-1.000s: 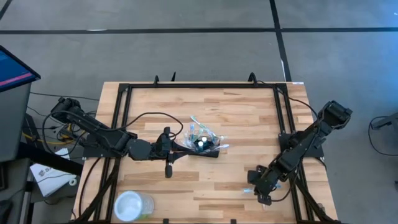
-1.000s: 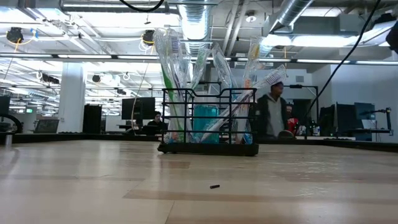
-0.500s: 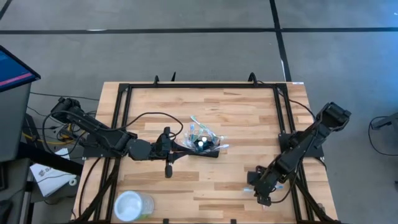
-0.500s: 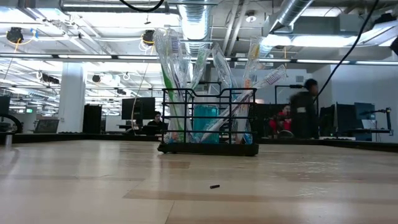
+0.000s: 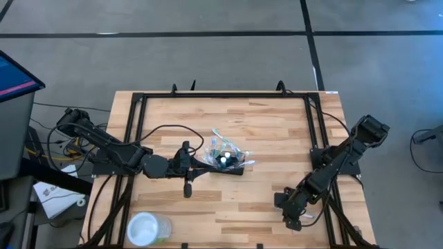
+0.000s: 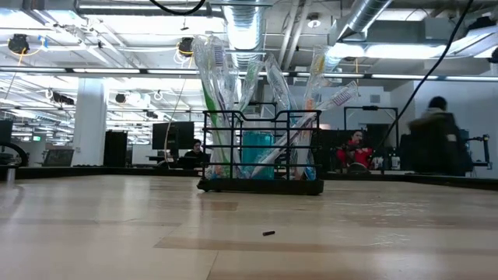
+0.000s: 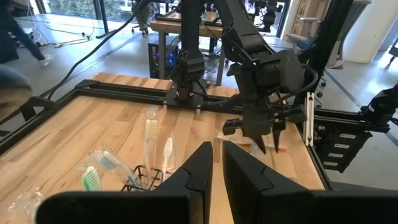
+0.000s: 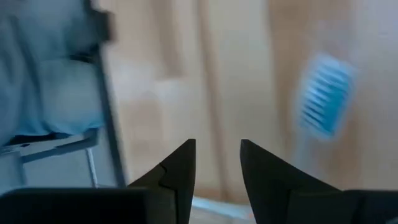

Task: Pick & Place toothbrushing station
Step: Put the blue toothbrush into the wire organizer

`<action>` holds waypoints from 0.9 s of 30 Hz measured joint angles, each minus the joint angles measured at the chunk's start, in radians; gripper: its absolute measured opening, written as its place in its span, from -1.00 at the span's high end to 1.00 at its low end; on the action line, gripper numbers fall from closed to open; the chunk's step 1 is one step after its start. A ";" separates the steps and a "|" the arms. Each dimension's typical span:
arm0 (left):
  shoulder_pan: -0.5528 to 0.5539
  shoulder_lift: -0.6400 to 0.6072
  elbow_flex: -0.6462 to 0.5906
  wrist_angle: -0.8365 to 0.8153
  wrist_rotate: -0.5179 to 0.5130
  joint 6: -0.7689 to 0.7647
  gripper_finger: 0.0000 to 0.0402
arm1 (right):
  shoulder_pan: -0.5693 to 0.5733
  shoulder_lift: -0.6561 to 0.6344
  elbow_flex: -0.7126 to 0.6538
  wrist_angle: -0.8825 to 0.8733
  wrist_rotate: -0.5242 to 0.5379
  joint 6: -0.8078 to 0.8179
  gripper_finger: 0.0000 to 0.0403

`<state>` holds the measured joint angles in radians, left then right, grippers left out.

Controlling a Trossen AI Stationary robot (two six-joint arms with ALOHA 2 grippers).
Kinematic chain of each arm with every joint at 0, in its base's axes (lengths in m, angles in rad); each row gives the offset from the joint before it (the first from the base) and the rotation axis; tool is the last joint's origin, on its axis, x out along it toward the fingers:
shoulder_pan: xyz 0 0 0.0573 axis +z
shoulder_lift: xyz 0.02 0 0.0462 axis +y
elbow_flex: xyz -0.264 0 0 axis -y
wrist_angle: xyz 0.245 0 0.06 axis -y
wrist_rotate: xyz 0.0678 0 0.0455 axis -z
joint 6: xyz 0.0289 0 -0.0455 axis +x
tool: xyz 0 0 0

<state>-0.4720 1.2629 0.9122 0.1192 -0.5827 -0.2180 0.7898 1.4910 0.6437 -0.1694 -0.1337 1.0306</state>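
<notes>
The black wire-mesh caddy (image 5: 227, 161) stands on its base near the table's middle, with several toothbrushes sticking up out of it; it also shows in the low view (image 6: 261, 152) and at the edge of the left wrist view (image 7: 132, 177). My left gripper (image 5: 199, 169) hovers just left of the caddy, pointing toward the table's right, its fingers (image 7: 202, 163) almost together and empty. My right gripper (image 5: 291, 216) is open above the near right of the table, beside a loose toothbrush whose blue bristle head (image 8: 326, 93) lies on the wood.
A clear round cup (image 5: 148, 228) stands at the table's near left corner. A black frame (image 5: 138, 111) runs around the tabletop. A small dark speck (image 6: 268, 232) lies on the wood in front of the caddy. People move in the room behind.
My right gripper has opened a little more, over the loose toothbrush. A person in the room behind has walked to the right. The caddy and my left arm have kept still.
</notes>
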 joint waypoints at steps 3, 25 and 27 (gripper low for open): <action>0.000 0.000 0.000 0.000 0.000 0.000 0.85 | 0.001 0.000 0.029 -0.006 -0.014 -0.017 0.42; 0.000 0.000 0.000 0.000 0.000 0.000 0.85 | -0.042 -0.001 0.158 -0.366 0.022 -0.058 0.41; 0.000 0.000 0.000 0.000 0.000 0.000 0.85 | -0.041 -0.001 0.158 -0.366 0.028 -0.061 0.41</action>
<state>-0.4717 1.2630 0.9120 0.1196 -0.5827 -0.2184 0.7486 1.4899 0.8021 -0.5358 -0.1057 0.9696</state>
